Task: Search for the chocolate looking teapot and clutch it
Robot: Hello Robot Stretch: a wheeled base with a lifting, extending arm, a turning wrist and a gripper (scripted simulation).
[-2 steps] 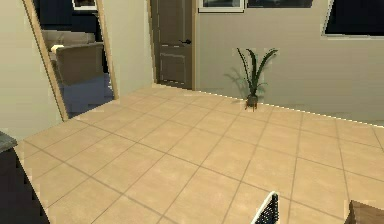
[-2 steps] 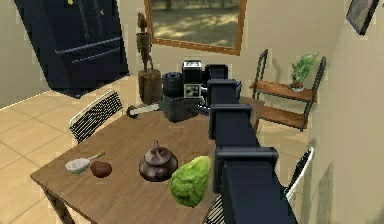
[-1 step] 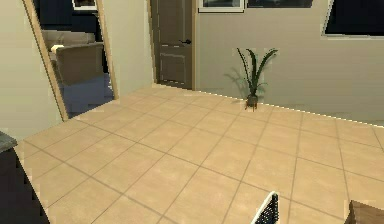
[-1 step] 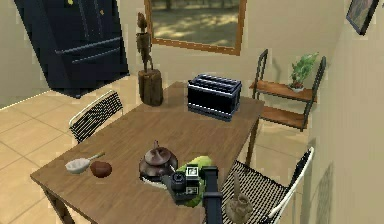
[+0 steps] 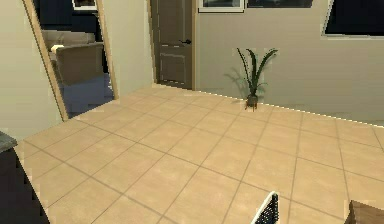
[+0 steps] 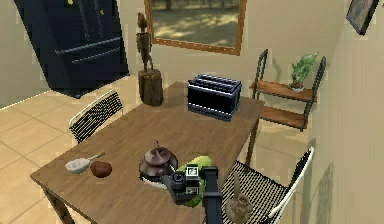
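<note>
Wooden tabletop at the lower middle of the arm side view, with the claw low at its near edge.

At the frame's lower middle a chocolate-brown teapot stands on the tabletop, just left of and above the claw. A green lump lies right behind the claw, so I cannot tell whether the claw holds anything or how its fingers stand. Left of the teapot lie a pale bowl and a small brown blob. Farther up stand a dark toaster and a wooden statue. Wire chairs sit at the left and lower right, and a plant tops a shelf at the upper right. The forward view shows a tiled floor, a potted plant by the wall and a dark door.
</note>
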